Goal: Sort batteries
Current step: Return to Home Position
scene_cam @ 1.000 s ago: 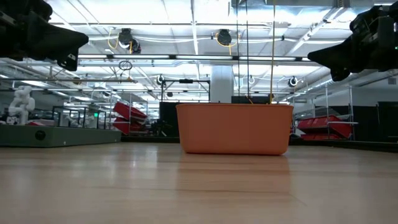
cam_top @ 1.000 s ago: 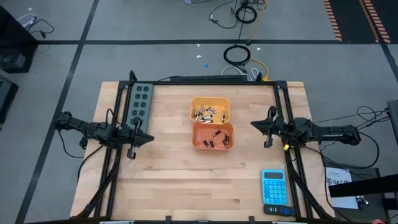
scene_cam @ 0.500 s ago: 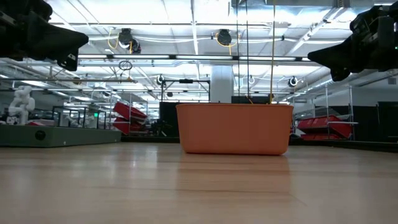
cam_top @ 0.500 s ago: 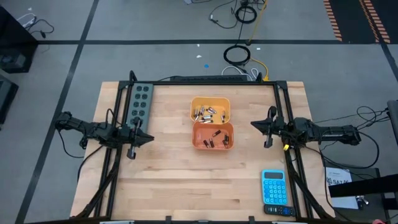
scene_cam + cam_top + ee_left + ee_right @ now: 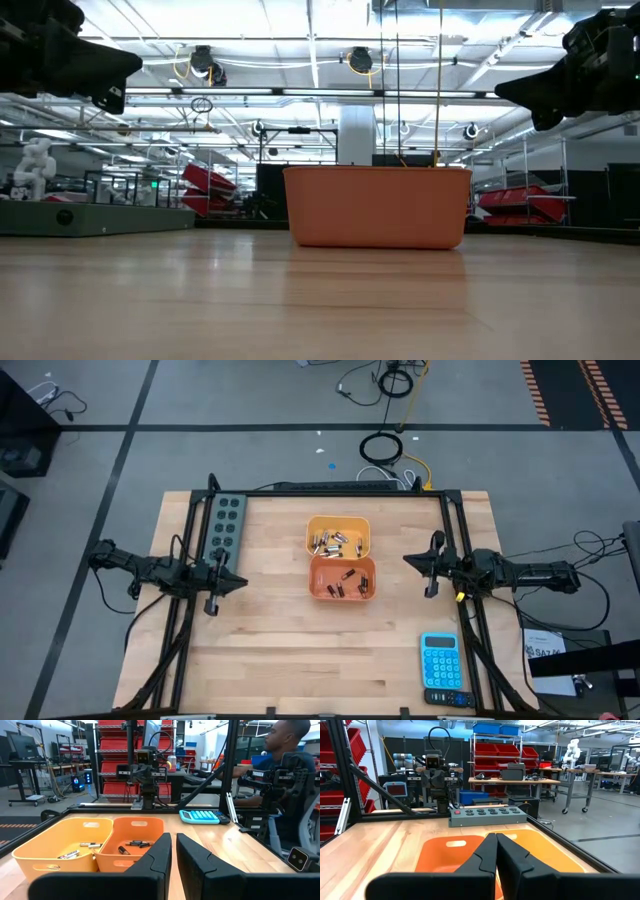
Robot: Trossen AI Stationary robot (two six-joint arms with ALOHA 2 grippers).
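Two bins stand one behind the other mid-table. The yellow-orange far bin (image 5: 338, 538) holds several silvery batteries (image 5: 332, 543). The deeper orange near bin (image 5: 342, 577) holds several dark batteries (image 5: 351, 582). My left gripper (image 5: 243, 582) hovers at the table's left edge, above the wood, pointing at the bins, fingers a narrow gap apart and holding nothing. My right gripper (image 5: 409, 559) hovers at the right edge, pointing at the bins, shut and empty. In the left wrist view both bins (image 5: 95, 845) lie ahead with batteries (image 5: 134, 843) inside.
A blue calculator (image 5: 441, 663) lies near the table's right near corner. A grey-green power strip (image 5: 225, 526) lies along the far left edge. Black frame rails border the table. Bare wood stretches in front of the bins. A person sits beyond the table in the left wrist view (image 5: 285, 750).
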